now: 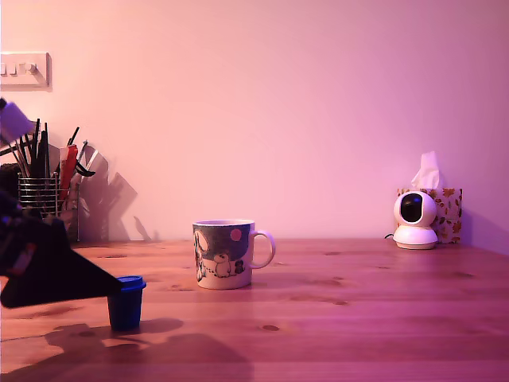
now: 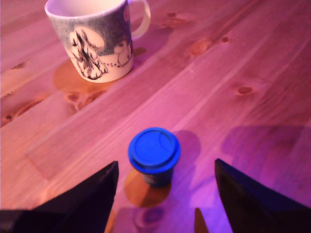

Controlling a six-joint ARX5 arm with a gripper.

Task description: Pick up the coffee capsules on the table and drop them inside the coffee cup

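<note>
One blue coffee capsule [image 1: 126, 302] [image 2: 154, 154] stands on the wooden table [image 1: 358, 318], wide rim up, at the exterior view's left. My gripper [image 1: 111, 288] [image 2: 165, 170] is open and low over the table, one dark finger on each side of the capsule, neither touching it. The coffee cup [image 1: 223, 254] [image 2: 95, 41], a white mug with a grey-blue cartoon print and a pink dot, stands upright in the middle of the table, beyond the capsule. Its handle points to the exterior view's right. No other capsule shows.
A wire utensil holder [image 1: 40, 195] full of tools stands at the back left against the wall. At the back right are a small white camera [image 1: 415, 219] and a tissue box [image 1: 447, 213]. A wall switch [image 1: 24, 70] sits high on the left.
</note>
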